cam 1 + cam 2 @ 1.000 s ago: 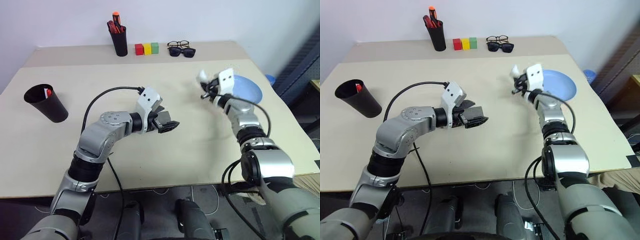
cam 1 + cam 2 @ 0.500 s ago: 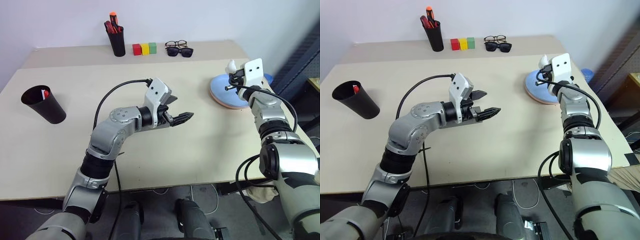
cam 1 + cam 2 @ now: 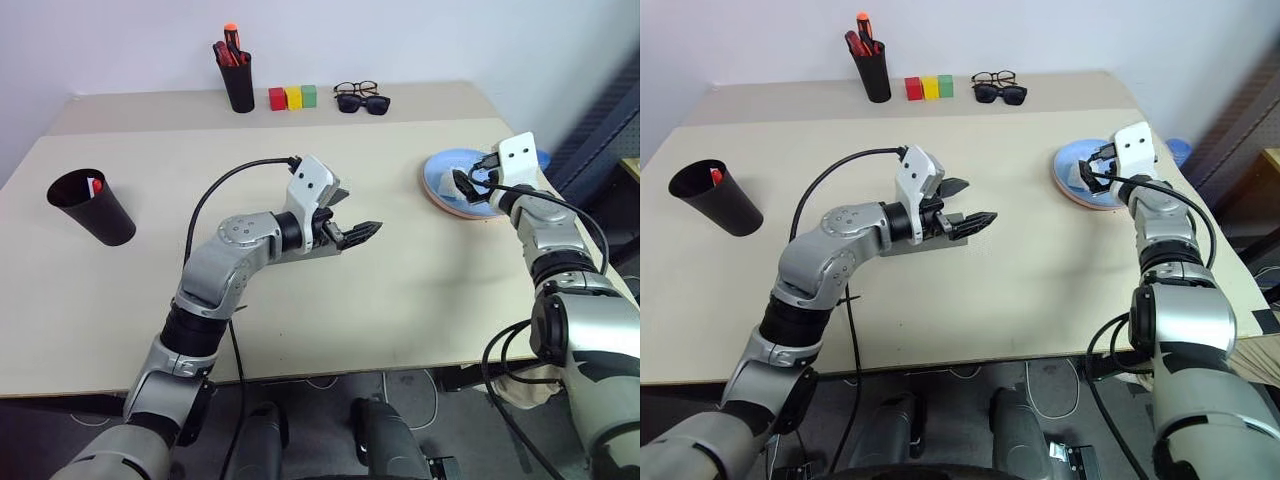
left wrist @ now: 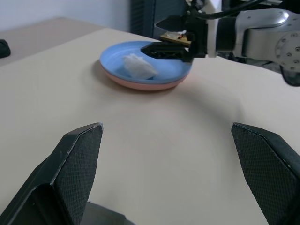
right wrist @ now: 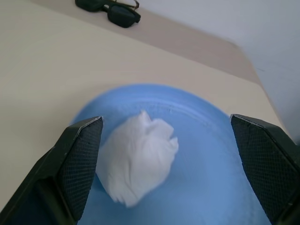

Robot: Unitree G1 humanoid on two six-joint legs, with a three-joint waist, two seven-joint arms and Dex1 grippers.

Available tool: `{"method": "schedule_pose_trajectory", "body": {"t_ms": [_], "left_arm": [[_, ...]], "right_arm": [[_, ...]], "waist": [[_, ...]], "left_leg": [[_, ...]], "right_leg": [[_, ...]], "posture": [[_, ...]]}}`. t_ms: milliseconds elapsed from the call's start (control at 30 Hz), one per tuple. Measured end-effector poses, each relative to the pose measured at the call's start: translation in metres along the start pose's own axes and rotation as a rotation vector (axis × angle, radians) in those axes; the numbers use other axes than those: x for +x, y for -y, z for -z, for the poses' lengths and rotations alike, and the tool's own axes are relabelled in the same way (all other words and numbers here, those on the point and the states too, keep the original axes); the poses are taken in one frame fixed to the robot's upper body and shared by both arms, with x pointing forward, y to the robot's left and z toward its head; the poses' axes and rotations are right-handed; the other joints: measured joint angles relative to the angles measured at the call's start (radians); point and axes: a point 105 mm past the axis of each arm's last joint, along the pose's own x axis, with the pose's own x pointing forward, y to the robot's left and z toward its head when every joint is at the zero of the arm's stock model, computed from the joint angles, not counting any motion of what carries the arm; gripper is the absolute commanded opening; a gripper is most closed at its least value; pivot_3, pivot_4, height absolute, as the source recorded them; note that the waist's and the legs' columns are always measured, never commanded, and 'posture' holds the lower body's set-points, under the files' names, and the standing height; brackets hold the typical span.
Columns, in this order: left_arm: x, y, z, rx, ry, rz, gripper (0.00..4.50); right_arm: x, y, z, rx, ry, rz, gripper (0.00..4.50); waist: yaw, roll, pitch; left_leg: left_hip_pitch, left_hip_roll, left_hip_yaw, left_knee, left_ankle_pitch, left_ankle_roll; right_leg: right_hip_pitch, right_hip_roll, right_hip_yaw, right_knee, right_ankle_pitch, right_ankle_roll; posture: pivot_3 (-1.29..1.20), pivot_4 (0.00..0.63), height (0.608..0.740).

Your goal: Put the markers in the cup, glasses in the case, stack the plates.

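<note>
The light blue plate (image 3: 448, 172) lies on top of the salmon pink plate (image 4: 140, 86) at the table's right. A white crumpled wad (image 5: 138, 161) rests in the blue plate. My right gripper (image 3: 466, 183) hovers open just over that plate, the wad lying free below its fingers. My left gripper (image 3: 356, 234) is open and empty above the middle of the table. The black cup (image 3: 92, 208) stands at the far left with a red-tipped marker (image 3: 95, 184) inside. The case is out of view.
Along the back edge stand a black pen holder (image 3: 238, 82) with red and orange pens, three coloured blocks (image 3: 293, 97), black sunglasses (image 3: 364, 103) and a dark-framed clear pair (image 3: 355, 88). The table's right edge runs close behind the plates.
My right gripper carried the white wad to the right over the plates, then opened and dropped it into the blue plate. The left gripper stays open in place.
</note>
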Motion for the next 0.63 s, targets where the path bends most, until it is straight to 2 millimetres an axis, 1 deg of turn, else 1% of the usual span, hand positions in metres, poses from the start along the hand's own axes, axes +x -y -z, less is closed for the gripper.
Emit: {"method": "schedule_pose_trajectory", "body": {"t_ms": [100,167,200,267,300,367,467,533,633], "left_arm": [[-0.007,0.001,0.009,0.019,0.008,-0.002,4.5],[-0.015,0.0,0.014,0.024,0.015,-0.013,4.5],[-0.02,-0.001,0.017,0.028,0.015,-0.023,4.5],[-0.037,-0.007,0.026,0.037,0.015,-0.059,4.5],[-0.049,-0.011,0.031,0.041,0.016,-0.089,4.5],[-0.069,-0.019,0.039,0.043,0.014,-0.14,4.5],[-0.092,-0.021,0.037,0.033,0.045,-0.178,4.5],[-0.104,-0.021,0.036,0.024,0.053,-0.195,4.5],[-0.125,-0.024,0.041,0.001,0.03,-0.241,4.5]], "right_arm": [[-0.013,-0.01,0.004,-0.016,0.045,-0.122,4.41],[-0.029,-0.022,0.011,-0.017,0.059,-0.235,4.41],[-0.039,-0.029,0.016,-0.011,0.055,-0.285,4.41],[-0.065,-0.044,0.023,-0.001,0.045,-0.377,4.41],[-0.083,-0.048,0.026,-0.004,0.023,-0.408,4.41],[-0.11,-0.048,0.025,-0.016,-0.016,-0.432,4.41],[-0.138,-0.044,0.009,-0.042,-0.022,-0.427,4.41],[-0.149,-0.045,0.002,-0.047,-0.024,-0.423,4.41],[-0.159,-0.046,0.004,-0.02,-0.048,-0.409,4.41]], "waist": [[0.001,0.0,0.0],[0.002,0.0,0.0],[0.003,0.0,0.0],[0.007,0.001,-0.001],[0.009,0.003,0.0],[0.012,0.003,0.0],[0.012,0.002,-0.001],[0.01,0.001,-0.002],[0.011,0.001,-0.002]], "left_leg": [[0.0,0.0,0.0,0.0,0.0,0.0],[0.0,0.0,0.0,0.0,0.0,0.0],[0.0,0.0,-0.001,0.0,0.0,0.0],[0.0,0.0,-0.001,0.0,0.0,0.0],[0.0,0.0,-0.001,0.0,0.0,0.0],[0.0,0.0,0.0,0.002,0.0,0.0],[0.001,0.001,0.001,0.003,0.0,0.0],[0.003,0.001,0.001,0.003,0.0,-0.001],[0.003,0.001,0.001,0.002,-0.001,0.0]], "right_leg": [[0.0,0.0,0.0,0.0,0.0,0.0],[0.0,0.0,0.0,0.001,0.0,0.001],[0.0,0.0,0.0,0.001,0.0,0.001],[0.0,0.0,0.0,0.002,-0.001,0.001],[0.0,0.0,0.0,0.002,-0.001,0.001],[0.0,-0.001,0.0,0.001,-0.003,-0.003],[0.001,-0.001,0.0,0.001,-0.002,-0.004],[0.003,-0.001,0.0,-0.001,-0.003,-0.003],[0.002,-0.001,0.0,-0.001,-0.003,-0.004]], "posture": [[0.0,0.15,0.74],[0.0,0.15,0.74],[0.0,0.15,0.74],[0.0,0.15,0.74],[0.0,0.15,0.74],[0.0,0.15,0.74],[0.0,0.15,0.74],[0.0,0.15,0.74],[0.0,0.15,0.74]]}}
